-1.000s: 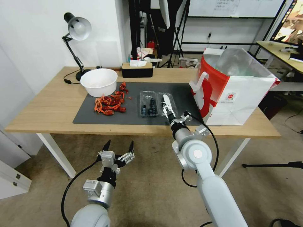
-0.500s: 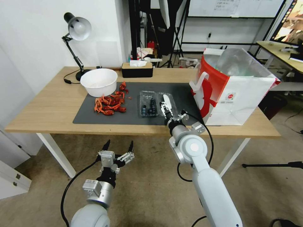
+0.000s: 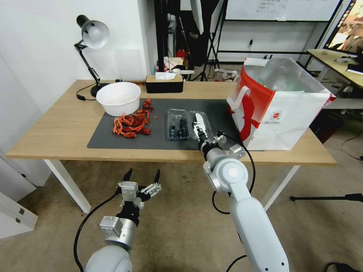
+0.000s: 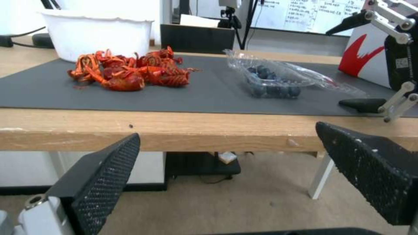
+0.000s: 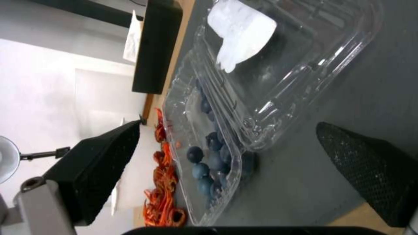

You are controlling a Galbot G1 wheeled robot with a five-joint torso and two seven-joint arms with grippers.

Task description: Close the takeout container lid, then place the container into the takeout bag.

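Right end effector [image 3: 199, 132], fingers spread, hovers at the open lid [image 3: 201, 122] of the takeout container [image 3: 177, 126]; folding it shut seems next.

Two smooth pale grey arms with shiny silver round joints. Black cables looping beside each wrist. Black bumpy finger pads [image 4: 104, 176] on small silver grippers with tiny screws.

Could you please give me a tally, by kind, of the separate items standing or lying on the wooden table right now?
Lamp: 1
White bowl: 1
Tissue box: 1
Dark mat: 1
Crayfish pile: 1
Takeout container, its lid open: 1
Takeout bag: 1
Total: 7
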